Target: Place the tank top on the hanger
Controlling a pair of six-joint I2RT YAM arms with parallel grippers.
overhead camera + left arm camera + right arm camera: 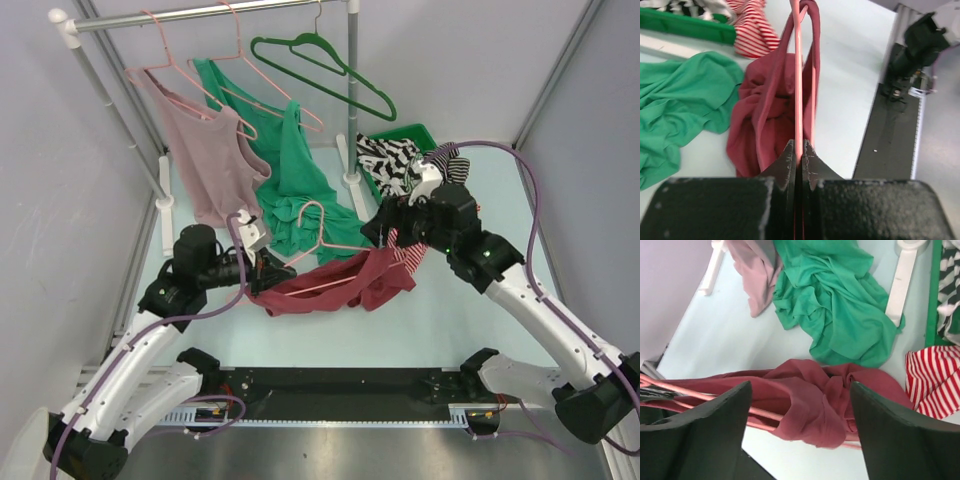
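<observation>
The maroon tank top hangs from the held hanger above the table between the arms. The pink hanger is threaded partly into it, its hook pointing up toward the rack. My left gripper is shut on the hanger's wire at its left end; in the left wrist view the wire runs out from between the closed jaws into the tank top. My right gripper is open just above the tank top's right part. In the right wrist view a fold of the tank top and the hanger lie below the spread fingers.
A clothes rack at the back carries a pale pink top, a green top that trails onto the table, and a dark green hanger. A green bin holds striped clothes. A red-white striped cloth lies beside the tank top.
</observation>
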